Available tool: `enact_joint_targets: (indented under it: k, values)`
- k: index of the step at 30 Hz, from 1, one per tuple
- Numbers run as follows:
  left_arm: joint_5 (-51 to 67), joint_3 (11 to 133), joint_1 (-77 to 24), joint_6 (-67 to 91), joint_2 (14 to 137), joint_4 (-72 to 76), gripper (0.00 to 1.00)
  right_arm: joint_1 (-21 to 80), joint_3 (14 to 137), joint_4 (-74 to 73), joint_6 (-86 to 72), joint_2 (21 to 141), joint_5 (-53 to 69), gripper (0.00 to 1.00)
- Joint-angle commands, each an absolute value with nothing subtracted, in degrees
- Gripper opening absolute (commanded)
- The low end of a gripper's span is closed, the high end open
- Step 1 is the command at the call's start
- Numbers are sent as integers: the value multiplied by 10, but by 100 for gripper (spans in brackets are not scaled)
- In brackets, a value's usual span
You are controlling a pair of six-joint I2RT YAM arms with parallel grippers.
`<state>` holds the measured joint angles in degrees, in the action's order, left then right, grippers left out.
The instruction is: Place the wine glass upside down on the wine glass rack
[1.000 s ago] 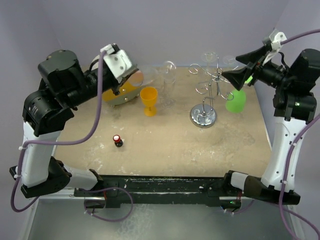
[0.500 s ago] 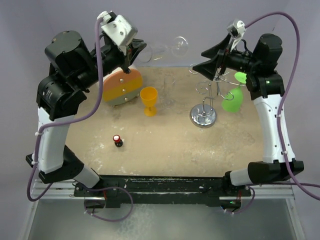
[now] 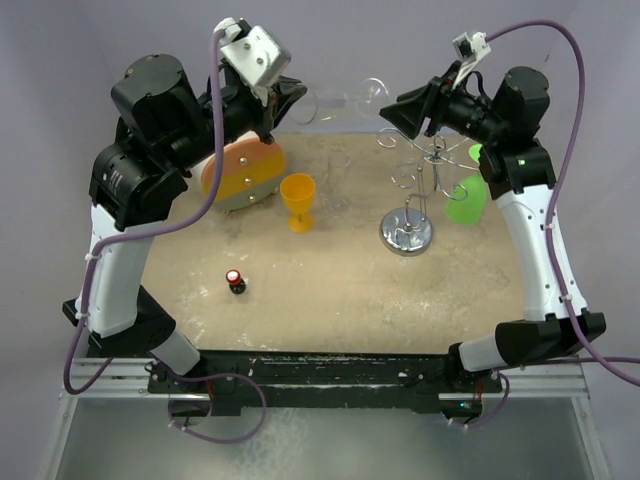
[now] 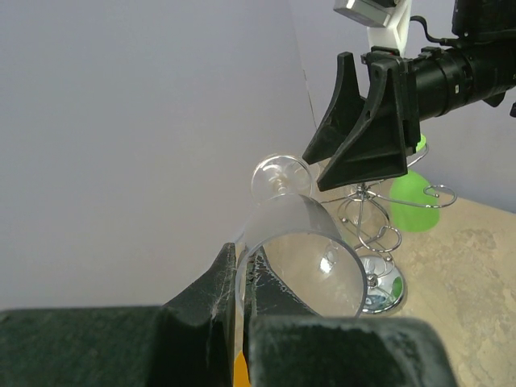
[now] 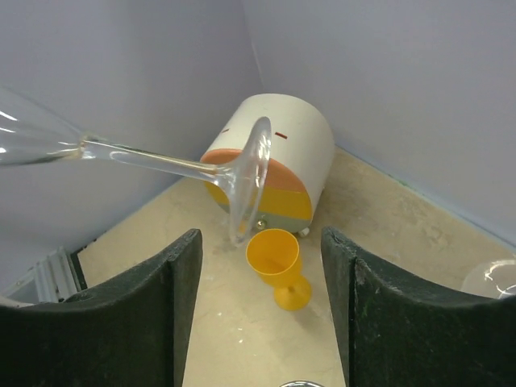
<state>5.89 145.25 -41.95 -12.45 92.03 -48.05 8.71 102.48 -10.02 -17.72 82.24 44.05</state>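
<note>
Moved: wine glass (image 3: 330, 102) raised to upper centre, sideways; right gripper (image 3: 398, 110) nearer its foot.
Left gripper (image 3: 293, 97): jaws clenched on glass rim.
Right jaws: closing, flanking foot.
Rack (image 3: 407, 233): on worktop (image 3: 330, 290), centre-right.

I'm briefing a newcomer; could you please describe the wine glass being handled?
Above the table's far edge, the left gripper holds a clear wine glass sideways, foot towards the right gripper. Unlike the standing orange goblet and the green glass at the rack, it is airborne.
</note>
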Motion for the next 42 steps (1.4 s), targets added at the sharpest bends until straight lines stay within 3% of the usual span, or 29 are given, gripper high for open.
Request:
enact_joint_targets:
  k: [1,8,17,25,32,34,37,42]
  values:
    - [62,1480,-416,-110,916,-444,0,88,1025,-84,-193,814,392,62]
    - [76,1478,-417,-108,918,-448,0,88,993,8,-287,825,483,56]
    - [92,1468,-417,-108,920,-446,0,89,968,60,-342,834,503,36]
    - [95,1462,-417,-109,918,-446,0,89,959,69,-353,825,502,34]
    - [94,1456,-417,-112,915,-445,0,88,960,71,-361,823,500,11]
    - [93,1454,-417,-113,914,-445,0,88,963,71,-364,824,499,0]
    - [91,1451,-417,-116,911,-445,0,86,967,65,-364,822,494,0]
    - [82,1439,-417,-128,900,-448,24,76,976,42,-348,816,482,0]
